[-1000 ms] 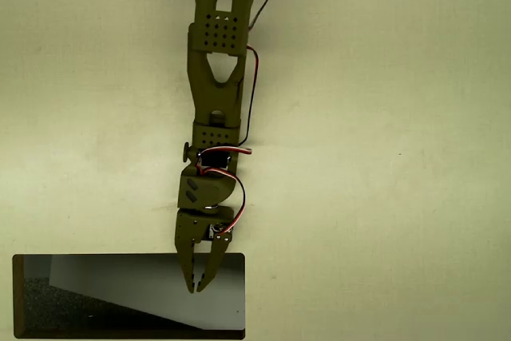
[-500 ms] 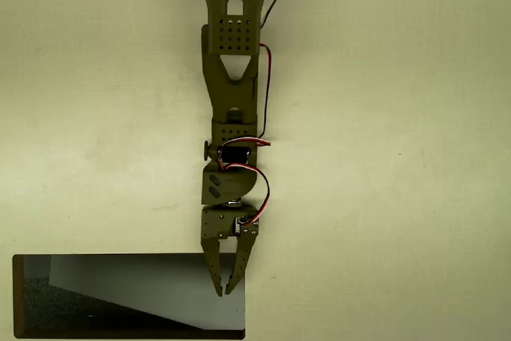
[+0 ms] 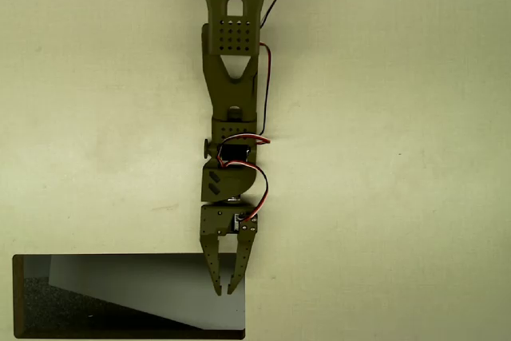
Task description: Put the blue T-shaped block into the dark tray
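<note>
In the overhead view my olive-green gripper [image 3: 224,291] points down the picture, its tips over the right end of the dark tray [image 3: 19,297]. The fingers [image 3: 212,265] stand a little apart, with only the tray's pale grey slanted patch [image 3: 152,285] visible between them, so the gripper is slightly open and empty. The tray lies at the bottom left, with a thin dark rim and a black speckled floor; its lower edge runs close to the picture's border. The blue T-shaped block is hidden or out of view.
The arm [image 3: 233,77] runs straight down from the top centre, with red and black wires [image 3: 262,101] along its right side. The pale table surface [image 3: 383,165] spreads bare on both sides of the arm.
The arm swung to the right between the oldest frame and half a second ago, carrying the gripper from the tray's middle-right to its right end. Since then it has barely moved.
</note>
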